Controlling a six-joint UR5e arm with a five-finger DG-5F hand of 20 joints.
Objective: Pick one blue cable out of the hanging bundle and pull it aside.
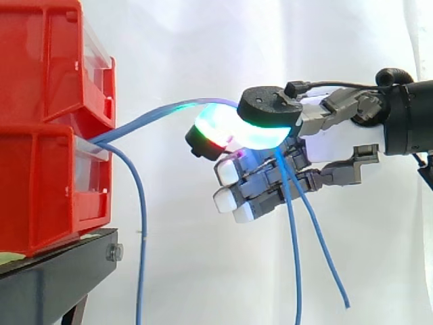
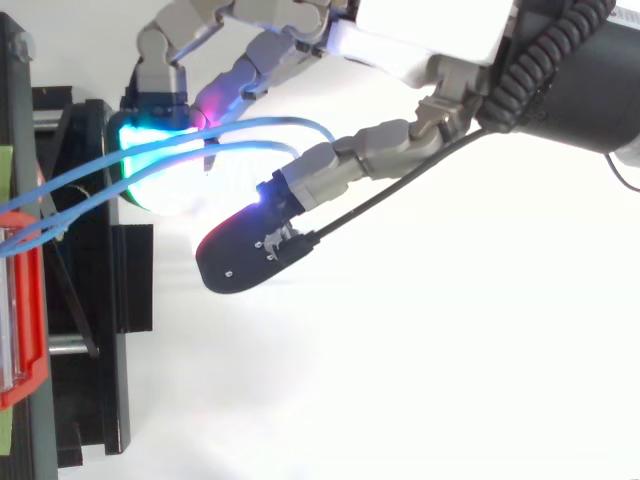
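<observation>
Blue cables come out between the two stacked red bins point(image 1: 40, 183) at the left of the side view. Two of them point(image 1: 145, 120) run up and to the right into my hand point(image 1: 331, 143), where they are loose near a cyan-green glowing pad point(image 1: 226, 127) and the thumb pad above it. Their loose ends point(image 1: 323, 250) hang down below the hand. A third blue cable point(image 1: 142, 223) drops straight down beside the lower bin, apart from the hand. From above, the two loose cables point(image 2: 100, 168) stretch from the bins to the hand point(image 2: 430, 40).
The bins stand on a black stand point(image 1: 54, 277) at the left, seen from above as a dark frame point(image 2: 110, 300) with a red bin edge point(image 2: 20, 330). A white curtain lies behind, with open room below and right of the hand.
</observation>
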